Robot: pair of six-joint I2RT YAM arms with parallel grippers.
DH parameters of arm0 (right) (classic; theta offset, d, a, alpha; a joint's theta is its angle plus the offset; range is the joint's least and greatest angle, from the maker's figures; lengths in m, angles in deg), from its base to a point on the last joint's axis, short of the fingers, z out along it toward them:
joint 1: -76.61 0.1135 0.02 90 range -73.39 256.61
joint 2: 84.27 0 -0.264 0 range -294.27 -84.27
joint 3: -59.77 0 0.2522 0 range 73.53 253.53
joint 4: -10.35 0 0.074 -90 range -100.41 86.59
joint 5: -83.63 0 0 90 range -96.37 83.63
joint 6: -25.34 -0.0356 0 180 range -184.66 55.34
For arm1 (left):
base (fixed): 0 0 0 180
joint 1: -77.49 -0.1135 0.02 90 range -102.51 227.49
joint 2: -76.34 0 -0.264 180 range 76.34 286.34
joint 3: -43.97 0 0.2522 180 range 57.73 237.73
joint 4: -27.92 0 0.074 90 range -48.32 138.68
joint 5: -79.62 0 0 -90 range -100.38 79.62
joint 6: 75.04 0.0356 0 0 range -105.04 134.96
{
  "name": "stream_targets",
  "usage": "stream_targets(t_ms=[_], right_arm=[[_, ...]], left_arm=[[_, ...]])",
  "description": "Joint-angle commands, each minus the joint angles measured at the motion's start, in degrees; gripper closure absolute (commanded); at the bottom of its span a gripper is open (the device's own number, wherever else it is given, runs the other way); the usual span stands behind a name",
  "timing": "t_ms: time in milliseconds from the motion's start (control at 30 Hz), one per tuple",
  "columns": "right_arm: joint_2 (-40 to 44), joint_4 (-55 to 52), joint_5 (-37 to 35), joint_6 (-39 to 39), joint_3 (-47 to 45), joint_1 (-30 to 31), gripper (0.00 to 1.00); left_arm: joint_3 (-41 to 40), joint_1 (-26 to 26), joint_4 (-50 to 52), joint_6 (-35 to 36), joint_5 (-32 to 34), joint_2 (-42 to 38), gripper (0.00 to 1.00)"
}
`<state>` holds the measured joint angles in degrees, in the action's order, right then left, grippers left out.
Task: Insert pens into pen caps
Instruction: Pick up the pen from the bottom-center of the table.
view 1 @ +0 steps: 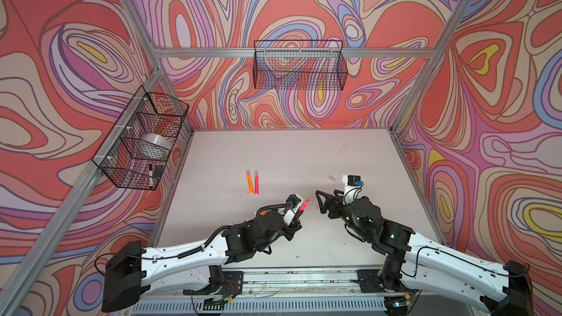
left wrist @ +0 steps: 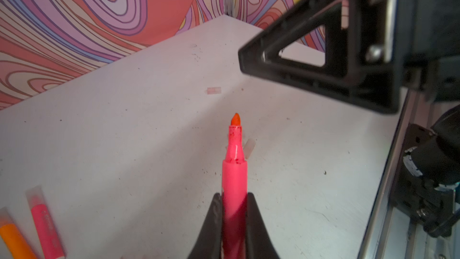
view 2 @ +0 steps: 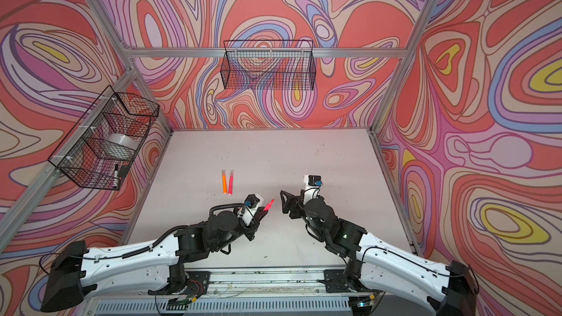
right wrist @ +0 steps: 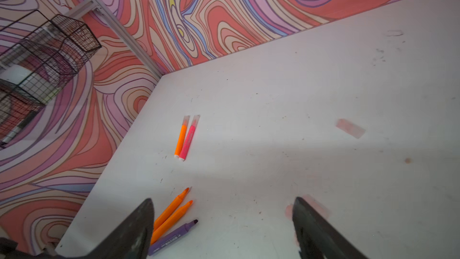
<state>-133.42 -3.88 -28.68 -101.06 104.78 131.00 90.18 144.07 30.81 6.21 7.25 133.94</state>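
Currently held: hot pink pen (left wrist: 234,183), uncapped, lifted off the desk (view 1: 273,153), tip aimed across at the right arm.
handling: light, stiff plastic barrel, smooth, so it may slide or twist in a grip. Felt tip is soft, collar ink-smeared. Best held mid-barrel, well behind the taper, so the nose stays free for a cap.
left pincer (left wrist: 234,203): clenched on the barrel, one finger either side, tip end sticking out ahead.
near cap (left wrist: 249,148): flat on the desk, beside the pen's neck in the left wrist view. Small, pale, thin-walled, so it will likely skid or roll if nudged. Grip round the body, mouth left clear.
right pincer (right wrist: 223,199): spread wide, nothing between the fingers. It sits well above the near cap and one finger hides part of it, but they don't touch.
far cap (right wrist: 350,128): flat on the desk further back, apart from everything.
capped pair (right wrist: 184,140): orange and pink, side by side, slightly apart, mid-desk.
loose pens (right wrist: 174,220): two orange, one purple, uncapped, close together; clearly visible only in the right wrist view.
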Motion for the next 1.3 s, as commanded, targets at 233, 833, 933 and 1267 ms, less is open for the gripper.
stream_targets(t_ms=[233,833,933,1267], right_arm=[[-3.9,16.3,10.8,0.0,-0.7,0.0,0.17],[-10.9,20.0,15.5,-7.6,1.1,0.0,0.45],[-11.5,19.5,15.2,-8.4,1.6,0.0,0.56],[-12.6,17.3,14.2,-9.2,3.5,0.1,0.96]], left_arm=[[2.6,-5.9,-8.7,1.0,-0.1,4.6,1.00],[-0.3,-5.9,-13.2,1.6,-8.2,2.8,1.00],[-0.8,-5.9,-13.9,2.0,-7.4,2.5,1.00],[0.7,-5.9,-12.3,4.1,-5.9,4.0,0.94]])
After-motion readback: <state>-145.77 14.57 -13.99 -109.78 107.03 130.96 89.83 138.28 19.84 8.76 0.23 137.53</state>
